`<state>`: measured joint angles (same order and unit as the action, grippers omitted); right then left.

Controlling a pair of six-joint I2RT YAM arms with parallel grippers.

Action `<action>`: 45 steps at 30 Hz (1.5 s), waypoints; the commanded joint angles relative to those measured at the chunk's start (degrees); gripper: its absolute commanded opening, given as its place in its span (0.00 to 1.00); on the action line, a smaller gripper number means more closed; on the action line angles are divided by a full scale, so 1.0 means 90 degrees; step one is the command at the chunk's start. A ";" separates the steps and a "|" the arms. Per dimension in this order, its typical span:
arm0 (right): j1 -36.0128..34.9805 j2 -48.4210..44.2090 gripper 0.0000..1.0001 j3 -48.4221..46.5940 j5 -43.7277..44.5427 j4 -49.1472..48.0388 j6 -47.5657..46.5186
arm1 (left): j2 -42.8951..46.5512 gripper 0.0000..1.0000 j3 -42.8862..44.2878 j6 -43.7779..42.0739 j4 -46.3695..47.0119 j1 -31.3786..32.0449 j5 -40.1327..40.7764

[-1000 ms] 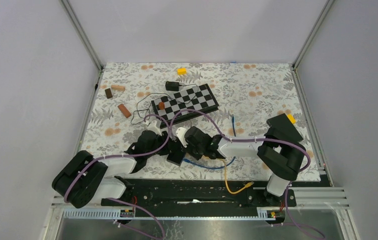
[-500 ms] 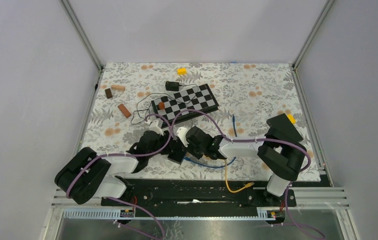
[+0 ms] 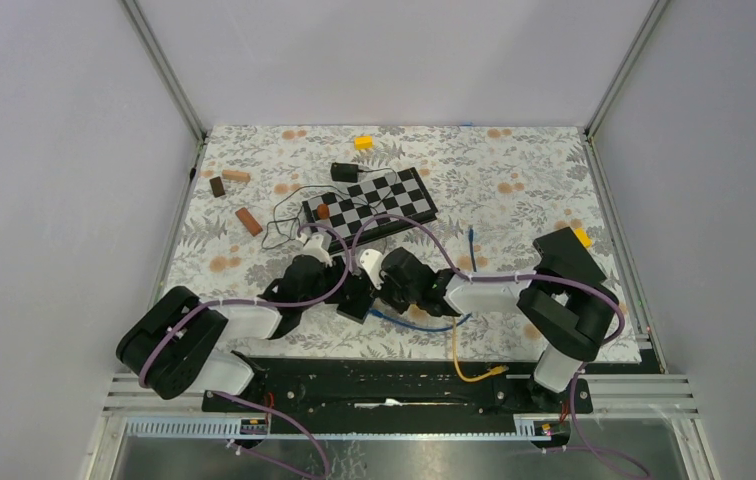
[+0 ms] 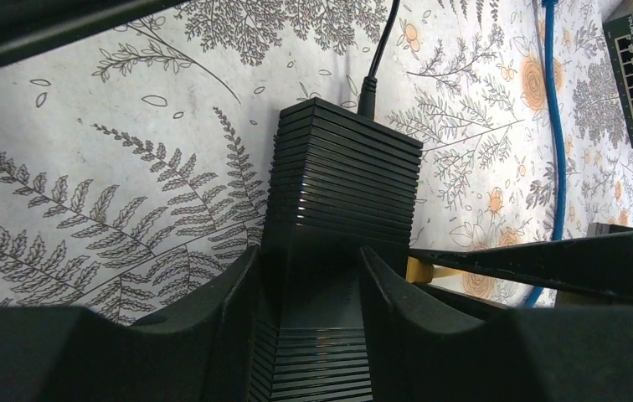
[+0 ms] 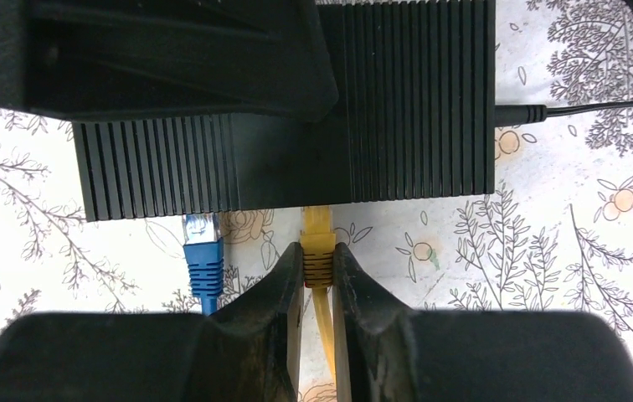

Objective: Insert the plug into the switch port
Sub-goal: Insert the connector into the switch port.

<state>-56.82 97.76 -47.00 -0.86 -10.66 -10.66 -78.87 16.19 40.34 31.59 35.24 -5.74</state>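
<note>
2 hands share the insertion step: left hand (image 4: pixel 309 261) clamps the switch (image 4: pixel 342 180), right hand (image 5: pixel 317 255) pinches the plug (image 5: pixel 316 228), its tip seemingly inside the switch. Next: open both hands and let go.

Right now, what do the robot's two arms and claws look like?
The left arm and right arm have bulky rounded black joints joined by smooth white segments. A purple cable loops along each. The left gripper and right gripper each end in two thick matte-black tapered fingers.

A checkerboard (image 3: pixel 379 196) lies near brown, perhaps wooden, blocks (image 3: pixel 248 221).
</note>
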 commanded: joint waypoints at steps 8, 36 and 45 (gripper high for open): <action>0.0015 -0.0363 0.00 -0.0154 -0.0718 -0.2401 -0.0003 | 0.0069 0.42 0.0002 0.0227 -0.1109 0.0549 -0.1539; 0.0086 -0.0303 0.49 -0.0275 -0.0970 -0.0037 -0.1032 | 0.0866 0.61 0.0802 -0.0150 -0.2606 -0.0894 -0.0016; 0.0253 -0.1400 0.55 -0.0749 0.0285 0.1675 0.0682 | 0.1691 0.69 0.1507 -0.0483 -0.3663 -0.0967 0.0602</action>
<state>-55.37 91.05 -49.04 -5.41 -5.08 -14.13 -67.66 24.16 38.70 2.24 26.79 -4.05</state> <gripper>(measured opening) 0.528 0.676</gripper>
